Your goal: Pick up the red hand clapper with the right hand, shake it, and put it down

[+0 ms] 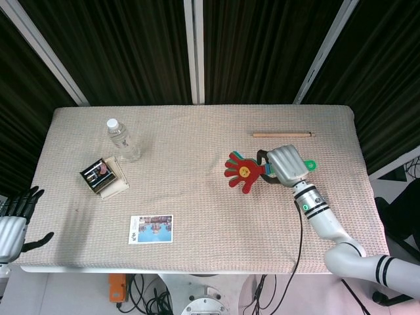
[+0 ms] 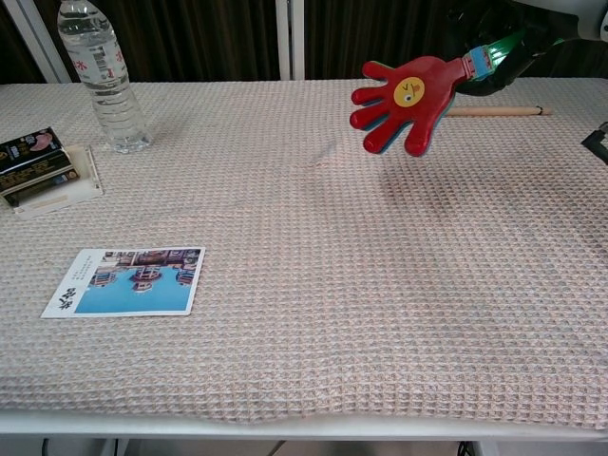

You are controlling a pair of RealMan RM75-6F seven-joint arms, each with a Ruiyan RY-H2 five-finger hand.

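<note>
The red hand clapper point(image 1: 241, 172) is a hand-shaped toy with a yellow face, held flat above the table's right half; the chest view shows the clapper point(image 2: 404, 102) hanging over the cloth with a shadow beneath it. My right hand point(image 1: 286, 165) grips its green handle point(image 2: 498, 50), palm down, the handle's end poking out at the right. In the chest view the dark fingers point(image 2: 494, 65) and part of the pale hand show at the top edge. My left hand point(image 1: 14, 216) hangs off the table's left front corner, fingers apart and empty.
A wooden stick point(image 1: 283, 134) lies just behind the right hand. A water bottle point(image 1: 122, 140), a small dark box on a white pad point(image 1: 103, 177) and a postcard point(image 1: 151, 229) occupy the left half. A black cable point(image 1: 298, 233) trails along the right arm.
</note>
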